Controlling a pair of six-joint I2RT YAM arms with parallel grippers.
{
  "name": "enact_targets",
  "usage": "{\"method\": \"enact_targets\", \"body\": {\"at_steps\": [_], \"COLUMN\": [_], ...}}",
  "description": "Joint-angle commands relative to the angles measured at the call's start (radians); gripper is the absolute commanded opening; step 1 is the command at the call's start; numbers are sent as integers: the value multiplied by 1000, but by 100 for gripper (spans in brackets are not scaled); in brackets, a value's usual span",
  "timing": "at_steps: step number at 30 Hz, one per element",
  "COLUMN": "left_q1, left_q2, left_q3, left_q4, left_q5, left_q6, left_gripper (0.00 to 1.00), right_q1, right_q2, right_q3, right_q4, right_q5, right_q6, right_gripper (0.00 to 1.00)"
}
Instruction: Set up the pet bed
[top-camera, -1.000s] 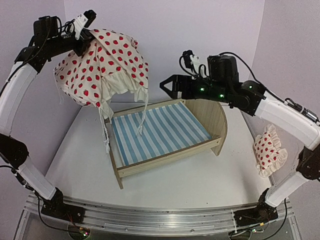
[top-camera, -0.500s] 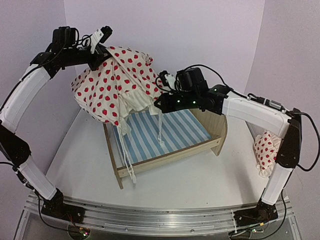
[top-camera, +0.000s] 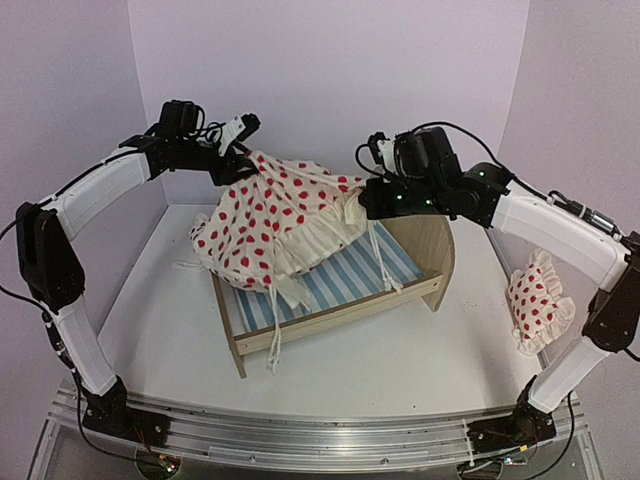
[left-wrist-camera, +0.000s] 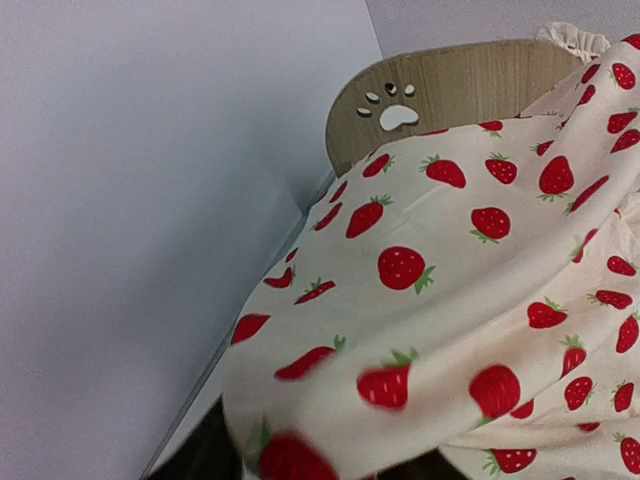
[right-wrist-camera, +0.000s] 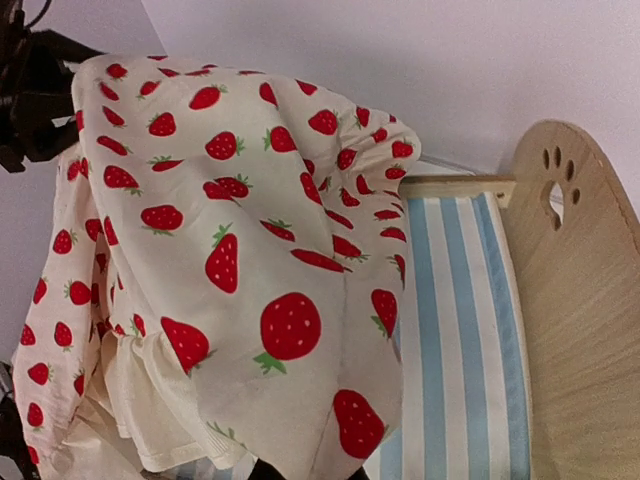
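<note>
The pet bed (top-camera: 330, 318) stands mid-table, a light-wood frame with a blue-and-white striped mattress (top-camera: 345, 277) and its paw-print headboard (top-camera: 432, 243) on the right. A cream strawberry-print duvet (top-camera: 275, 225) hangs stretched above its left half, ties dangling over the front rail. My left gripper (top-camera: 245, 165) is at the duvet's top left corner; in the left wrist view the duvet (left-wrist-camera: 450, 300) covers its jaws. My right gripper (top-camera: 361, 203) is shut on the duvet's right edge, above the mattress (right-wrist-camera: 450, 330) and near the headboard (right-wrist-camera: 585, 300).
A small ruffled strawberry-print pillow (top-camera: 538, 300) lies on the table at the right, beside the right arm's lower link. Lilac walls enclose the back and both sides. The bed's front rail faces the arm bases.
The duvet has come down from high at the left to just over the bed. The right gripper reached in, shut on its edge and drew it toward the headboard. The left arm moved right and down.
</note>
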Motion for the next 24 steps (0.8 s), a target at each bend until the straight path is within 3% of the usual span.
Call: {"method": "enact_targets", "body": {"at_steps": [1,3,9,11,14,19,24], "left_q1": [-9,-27,-252,-273,-275,-275,-275], "left_q2": [21,-22,-208,-244,-273,-330,-370], "left_q3": [58,43,-124,-189,-260,-437,-620], "left_q4": [-127,-227,-654,-786,-849,-667,-209], "left_q5": [103,151,150,128,53,-83,-253], "left_q6": [114,185,570,686,764,789,702], "left_gripper": [94,99,92,92,91,90,78], "right_q1": [-20,-28,-32,-33,-37,-43,-48], "right_q2": [-34,-33,-29,-28,-29,-34,-39], "right_q3": [-65,-79,-88,-90,-94,-93,-48], "right_q4": [-77,-91,-115,-120,-129,-132,-146], "right_q5": [75,68,75,80,90,102,114], "right_q6": [42,48,54,50,48,47,20], "right_gripper": [0,0,0,0,0,0,0]}}
